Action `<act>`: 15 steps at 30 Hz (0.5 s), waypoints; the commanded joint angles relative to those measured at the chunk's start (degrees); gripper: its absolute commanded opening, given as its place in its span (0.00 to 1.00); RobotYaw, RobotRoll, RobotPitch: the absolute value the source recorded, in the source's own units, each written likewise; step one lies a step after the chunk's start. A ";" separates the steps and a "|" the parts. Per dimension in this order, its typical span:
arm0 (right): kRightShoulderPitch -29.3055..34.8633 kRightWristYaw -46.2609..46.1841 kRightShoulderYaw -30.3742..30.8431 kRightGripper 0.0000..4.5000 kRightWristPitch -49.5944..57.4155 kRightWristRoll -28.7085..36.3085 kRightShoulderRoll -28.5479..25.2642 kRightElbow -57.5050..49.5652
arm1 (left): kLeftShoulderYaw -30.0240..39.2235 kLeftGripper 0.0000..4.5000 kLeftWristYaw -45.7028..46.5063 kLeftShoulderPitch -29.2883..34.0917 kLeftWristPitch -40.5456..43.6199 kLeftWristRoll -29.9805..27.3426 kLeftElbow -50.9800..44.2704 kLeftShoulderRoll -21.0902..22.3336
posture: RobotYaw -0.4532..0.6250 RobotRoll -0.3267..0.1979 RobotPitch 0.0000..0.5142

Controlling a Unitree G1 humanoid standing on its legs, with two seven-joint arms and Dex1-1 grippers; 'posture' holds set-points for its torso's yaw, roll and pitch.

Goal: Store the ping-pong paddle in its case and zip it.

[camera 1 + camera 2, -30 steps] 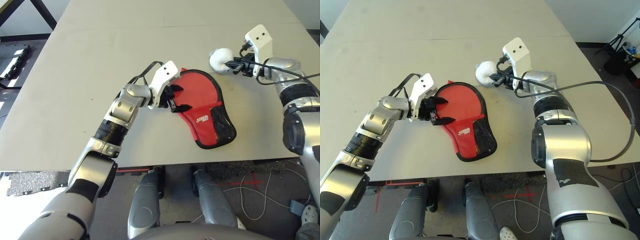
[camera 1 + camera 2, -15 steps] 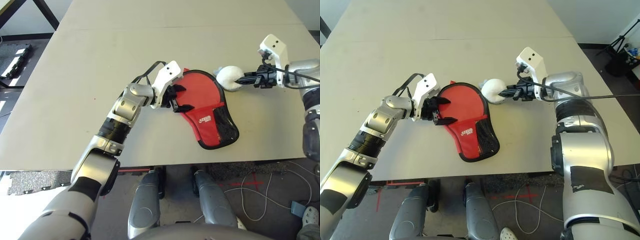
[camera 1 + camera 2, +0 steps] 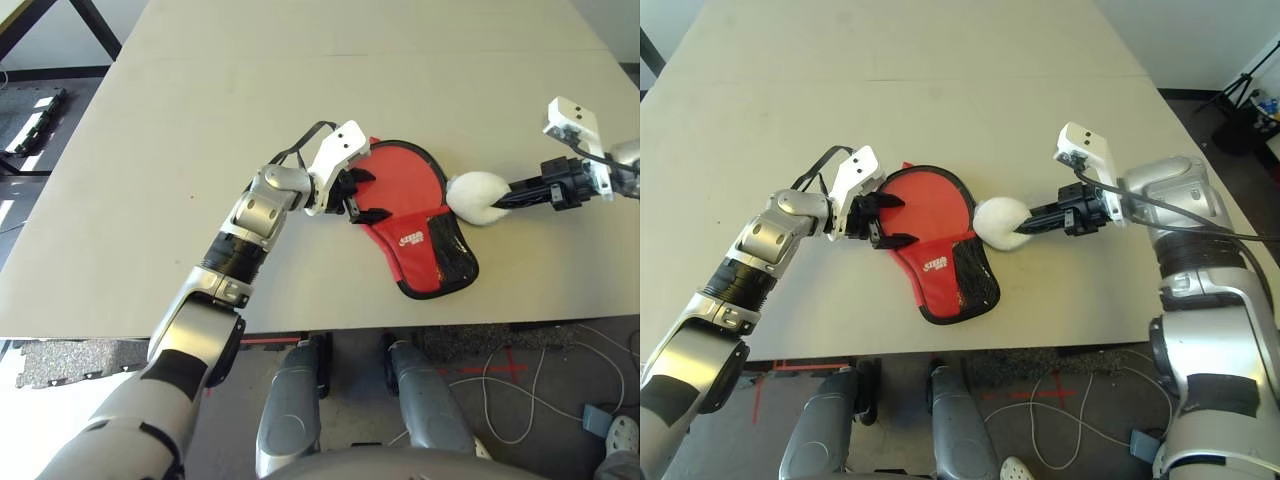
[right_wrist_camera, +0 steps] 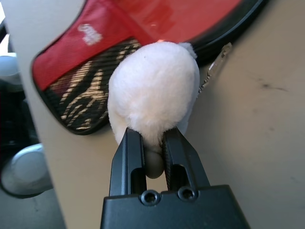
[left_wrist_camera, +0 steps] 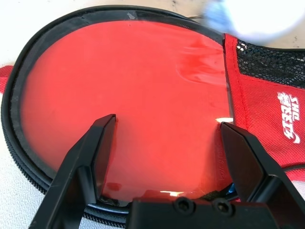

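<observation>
Case [image 3: 418, 220] of red fabric lies flat on the table [image 3: 200, 110], its round end right under my left claw [image 3: 355, 196] and its mesh-pocket end trailing away toward the table's near edge. Through the opening a smooth red face shows; whether that is the ping-pong paddle [image 5: 128, 95] inside I take it so, though no handle shows. My left claw hangs released, its two black fingers [image 5: 88, 157] spread wide over that red face, the forearm stretched forward across the table and the wrist bent down. My right claw [image 3: 1025, 226] reaches in from the side, pointing at the case's rim, clenched on a white plush ball [image 4: 155, 95] that sits just beside the zipper edge.
</observation>
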 commanded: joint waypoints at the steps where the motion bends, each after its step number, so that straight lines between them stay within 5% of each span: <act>1: 1.85 0.71 5.88 0.07 2.04 7.45 -3.99 -6.05 | -2.59 1.00 -0.32 2.00 1.26 1.25 2.82 -0.55 | 0.34 0.62 0.53; 15: 5.20 0.71 19.36 0.07 2.04 19.43 -15.55 -20.94 | -2.44 1.00 0.01 1.60 0.76 1.45 3.60 -0.98 | 0.34 0.62 0.54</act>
